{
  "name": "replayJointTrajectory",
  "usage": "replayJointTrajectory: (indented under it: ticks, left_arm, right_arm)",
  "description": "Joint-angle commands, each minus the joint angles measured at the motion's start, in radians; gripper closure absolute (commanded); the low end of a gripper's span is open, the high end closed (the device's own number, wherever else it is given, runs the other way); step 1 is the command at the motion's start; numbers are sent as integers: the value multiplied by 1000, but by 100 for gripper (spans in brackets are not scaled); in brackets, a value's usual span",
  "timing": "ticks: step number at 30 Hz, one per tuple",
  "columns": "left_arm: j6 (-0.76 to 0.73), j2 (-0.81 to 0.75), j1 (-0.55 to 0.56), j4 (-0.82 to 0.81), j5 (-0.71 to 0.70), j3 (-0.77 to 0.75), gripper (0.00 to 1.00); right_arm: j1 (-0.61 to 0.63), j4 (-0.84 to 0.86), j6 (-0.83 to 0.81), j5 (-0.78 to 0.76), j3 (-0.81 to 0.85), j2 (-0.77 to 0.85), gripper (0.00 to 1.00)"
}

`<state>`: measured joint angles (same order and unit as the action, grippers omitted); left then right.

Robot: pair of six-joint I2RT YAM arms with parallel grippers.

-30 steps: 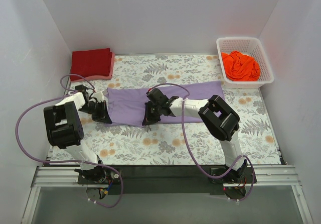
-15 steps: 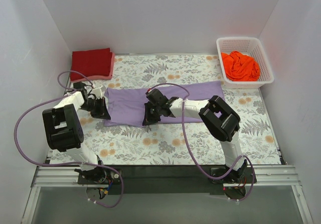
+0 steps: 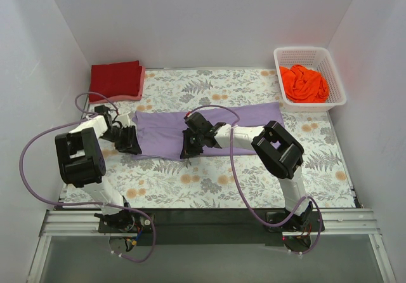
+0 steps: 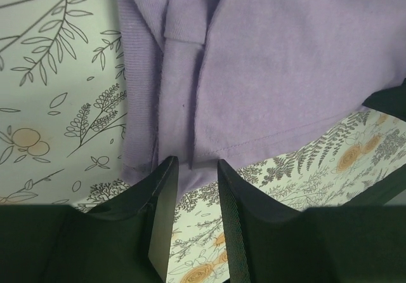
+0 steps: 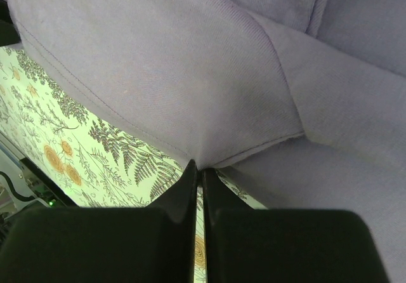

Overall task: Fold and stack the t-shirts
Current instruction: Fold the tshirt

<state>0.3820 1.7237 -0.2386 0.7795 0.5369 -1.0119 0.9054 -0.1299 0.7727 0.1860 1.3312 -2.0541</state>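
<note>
While the purple shirt (image 3: 244, 118) is lying folded across the middle of the tablecloth (image 3: 209, 183), the right gripper (image 5: 198, 167) is pinching its near hem, fingers together, and the left gripper (image 4: 193, 164) is straddling its left end, fingers apart. The red shirt (image 3: 115, 78) is sitting folded far left; the orange shirt (image 3: 304, 84) is lying in the far-right basket (image 3: 303, 50).

Matt soft cloth lavender t-shirt (image 3: 163, 129); white plastic basket (image 3: 303, 51).

White lattice basket (image 3: 337, 83) at far right corner, floral leaf-patterned table cloth (image 3: 209, 184) — spread flat, white walls (image 3: 203, 16)
</note>
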Motion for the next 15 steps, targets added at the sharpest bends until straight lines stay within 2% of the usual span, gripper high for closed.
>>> replayJointTrajectory:
  ticks: [1, 9, 15]
  left_arm:
    - [-3, 11, 5, -19, 1, 9, 69]
    - [-3, -4, 16, -16, 41, -1, 70]
    - [-2, -15, 30, 1, 57, -10, 75]
  right_arm:
    - [0, -89, -38, -65, -27, -1, 99]
    - [-5, -89, -36, -59, -26, -15, 99]
    - [-7, -89, -35, -57, -27, -17, 99]
